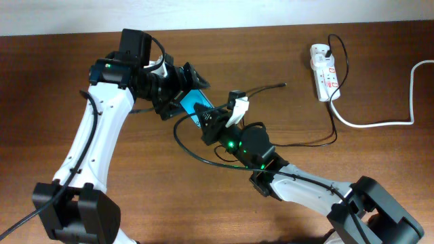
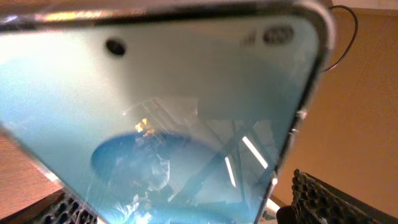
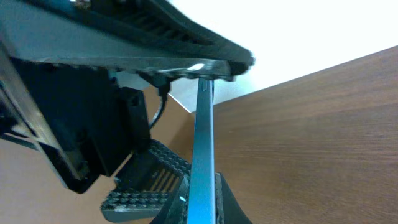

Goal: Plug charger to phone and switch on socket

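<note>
**Arm poses.** The left arm rises from the near edge of the table (image 1: pixel 203 217) and bends inward. Its left pincer (image 1: pixel 182 95) is turned sideways and open at the phone (image 1: pixel 192 104), which is tilted above the table. The right arm reaches in low from the opposite side. Its right pincer (image 1: pixel 210 120) meets the phone's lower end, directly facing the left pincer.

**Left wrist view.** The phone (image 2: pixel 186 112) fills the frame with its cyan screen towards the camera. A ridged black pad (image 2: pixel 323 196) shows at one lower corner and a second pad at the other (the overhead view hides both).

**Right wrist view.** The phone (image 3: pixel 202 149) appears edge-on as a thin upright strip. One studded pad (image 3: pixel 146 183) sits just beside it and a dark finger lies on its other side. The fingers straddle the edge, but whether they press on it cannot be told.

**Overhead view only.** The charger (image 1: pixel 271 87) loops beneath the right arm. Its small tip lies on the table just beyond the right pincer, apart from both pincers. The socket (image 1: pixel 324 71) rests well beyond the right pincer, with the thick white cord (image 1: pixel 380 123) trailing off from it.
</note>
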